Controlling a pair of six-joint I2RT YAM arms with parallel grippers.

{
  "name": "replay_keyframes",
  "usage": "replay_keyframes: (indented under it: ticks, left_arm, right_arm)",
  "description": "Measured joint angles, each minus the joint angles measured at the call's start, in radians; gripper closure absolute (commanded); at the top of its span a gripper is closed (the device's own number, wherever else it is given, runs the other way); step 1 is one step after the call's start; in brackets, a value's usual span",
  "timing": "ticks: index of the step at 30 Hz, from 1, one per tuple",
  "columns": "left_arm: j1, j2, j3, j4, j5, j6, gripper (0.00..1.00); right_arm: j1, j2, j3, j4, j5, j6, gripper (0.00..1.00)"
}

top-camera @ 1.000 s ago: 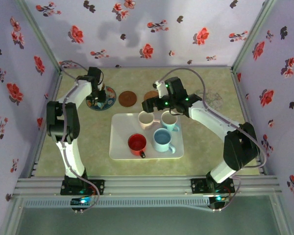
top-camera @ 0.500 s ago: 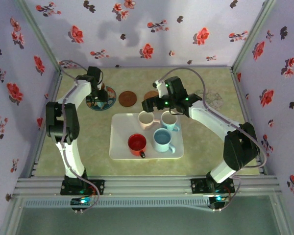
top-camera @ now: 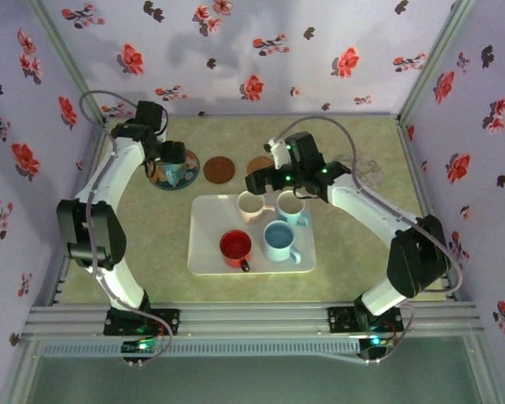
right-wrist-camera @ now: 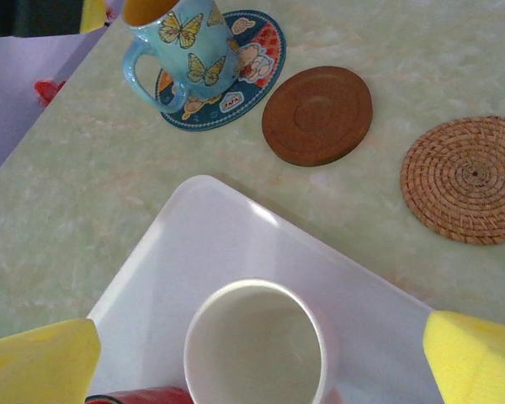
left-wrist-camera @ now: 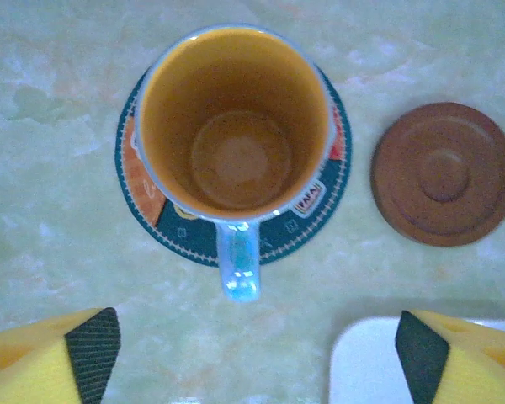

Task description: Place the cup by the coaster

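Left-hand side, far part of the tabletop [top-camera: 151, 244]: my left fingers [left-wrist-camera: 91, 353] stand spread wide and grasp nothing. Seen from my left wrist, their black pads sit at 7 and 5 o'clock of the cup and are clear of it.

The light-blue ceramic cup with butterfly print and orange interior [left-wrist-camera: 240, 126] stands upright on the round dark-blue patterned coaster [left-wrist-camera: 185, 237]. It is centred there, and its handle points to 6 o'clock in my left wrist view.

At 3 o'clock of that cup, just beside the patterned coaster but not touching it, lies a round brown wooden coaster [top-camera: 220, 169]. At 3 o'clock of the wooden one lies a round woven straw coaster [right-wrist-camera: 474, 179], apart from it.

At 6 o'clock of the wooden coaster rests the white rectangular tray [top-camera: 204, 252]. It carries four cups:
- a pale cream cup [top-camera: 251, 206] at 11 o'clock
- a teal cup [top-camera: 291, 208] at 1 o'clock
- a red cup [top-camera: 236, 247] at 7 o'clock
- a sky-blue cup [top-camera: 279, 241] at 5 o'clock

Right of centre: my right fingers [right-wrist-camera: 42, 366] hang over the tray's far edge above the cream cup. They are parted to their widest and hold nothing.
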Motion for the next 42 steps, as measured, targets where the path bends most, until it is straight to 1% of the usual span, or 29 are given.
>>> replay_keyframes:
  ticks: [6, 11, 15, 24, 29, 34, 37, 39, 42]
  left_arm:
    - [-0.056, -0.097, 0.000, -0.054, 0.012, -0.003, 0.02]
    - [-0.103, -0.193, -0.011, -0.088, 0.012, -0.013, 0.00]
    - [-0.121, -0.270, -0.051, -0.105, 0.013, -0.033, 0.00]
    - [-0.148, -0.424, -0.179, -0.131, 0.016, -0.077, 0.00]
    - [-0.168, -0.522, -0.240, -0.148, 0.043, -0.093, 0.00]
    - [-0.233, -0.597, -0.304, -0.169, 0.076, -0.114, 0.01]
    - [-0.278, -0.642, -0.362, -0.172, 0.091, -0.144, 0.03]
    - [-0.302, -0.678, -0.412, -0.171, 0.102, -0.173, 0.06]
    - [-0.330, -0.739, -0.499, -0.158, 0.128, -0.228, 0.15]
  right_arm:
    - [0.000, -0.072, -0.002, -0.052, -0.003, -0.005, 0.00]
    - [0.001, -0.162, -0.037, -0.100, -0.003, -0.016, 0.00]
    - [0.018, -0.233, -0.071, -0.155, 0.005, -0.030, 0.00]
    - [0.113, -0.383, -0.144, -0.262, 0.072, -0.040, 0.03]
    - [0.190, -0.451, -0.195, -0.290, 0.123, -0.025, 0.04]
    - [0.269, -0.484, -0.234, -0.302, 0.159, -0.002, 0.09]
    - [0.316, -0.499, -0.269, -0.307, 0.182, 0.018, 0.14]
    - [0.340, -0.507, -0.292, -0.311, 0.193, 0.035, 0.20]
    - [0.364, -0.518, -0.323, -0.311, 0.209, 0.063, 0.27]
